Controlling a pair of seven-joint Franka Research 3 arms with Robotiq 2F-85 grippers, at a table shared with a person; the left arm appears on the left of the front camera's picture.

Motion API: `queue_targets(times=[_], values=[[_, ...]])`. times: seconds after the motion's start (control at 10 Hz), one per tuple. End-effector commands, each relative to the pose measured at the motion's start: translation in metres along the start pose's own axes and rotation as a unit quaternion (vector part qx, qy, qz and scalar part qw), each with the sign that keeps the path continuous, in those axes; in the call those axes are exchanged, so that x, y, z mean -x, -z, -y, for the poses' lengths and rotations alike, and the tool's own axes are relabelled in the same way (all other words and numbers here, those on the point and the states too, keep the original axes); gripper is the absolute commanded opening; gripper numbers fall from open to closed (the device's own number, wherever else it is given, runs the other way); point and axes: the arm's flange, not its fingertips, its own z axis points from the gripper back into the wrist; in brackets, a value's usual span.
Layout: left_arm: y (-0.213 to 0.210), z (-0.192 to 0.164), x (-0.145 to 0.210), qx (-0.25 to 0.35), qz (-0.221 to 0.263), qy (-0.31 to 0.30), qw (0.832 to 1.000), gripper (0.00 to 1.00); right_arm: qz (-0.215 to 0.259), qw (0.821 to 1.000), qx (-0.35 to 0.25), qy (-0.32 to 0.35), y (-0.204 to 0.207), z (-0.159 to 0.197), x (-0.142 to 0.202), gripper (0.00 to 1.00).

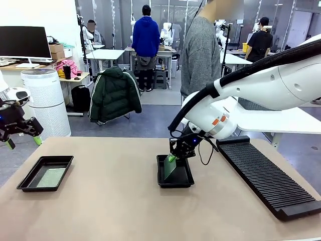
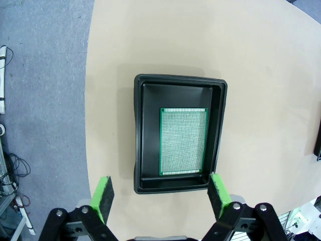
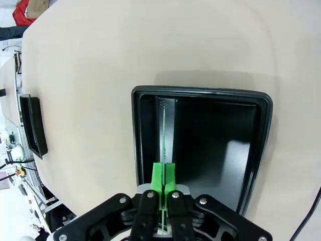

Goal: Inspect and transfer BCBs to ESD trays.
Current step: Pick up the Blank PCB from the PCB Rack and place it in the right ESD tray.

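A black ESD tray [image 1: 26, 182] lies at the table's left with a pale green BCB [image 1: 50, 176] flat inside it. In the left wrist view the same tray [image 2: 140, 130] and board [image 2: 183, 141] sit straight below my left gripper [image 2: 160, 195], which hovers open above them. That gripper [image 1: 23, 143] hangs over the table's left end. My right gripper [image 1: 174, 157] is shut on a second BCB [image 1: 169, 167], held on edge and tilted, its lower edge inside the middle ESD tray [image 1: 183, 182]. Edge-on, this board [image 3: 164, 131] runs down between the shut pads [image 3: 157, 175] into the tray [image 3: 200, 92].
A long black ribbed rack [image 1: 266, 173] lies along the table's right side. A person in a grey sweater [image 1: 200, 50] stands beyond the far edge. Bare tabletop stretches between the two trays and along the front.
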Motion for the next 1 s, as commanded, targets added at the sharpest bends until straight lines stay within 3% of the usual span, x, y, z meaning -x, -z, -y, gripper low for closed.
queue_targets(times=[0.0, 0.1, 0.2, 0.9], values=[[0.0027, -0.0021, 0.001, 0.005, 0.007, 0.009, 1.0, 1.0, -0.008, 1.0, -0.006, 0.008, -0.0005, -0.0041, -0.0038, 0.02], [0.0027, -0.0021, 0.001, 0.005, 0.007, 0.009, 1.0, 1.0, -0.013, 0.998, -0.035, -0.043, -0.0017, -0.0047, -0.0001, 0.02], [0.0027, -0.0021, 0.001, 0.005, 0.007, 0.009, 1.0, 1.0, 0.0, 1.0, 0.0, 0.001, 0.0002, 0.0008, -0.001, 0.02], [0.0027, -0.0021, 0.001, 0.005, 0.007, 0.009, 1.0, 1.0, -0.002, 1.0, -0.005, -0.006, -0.0004, 0.0013, -0.0013, 0.02]])
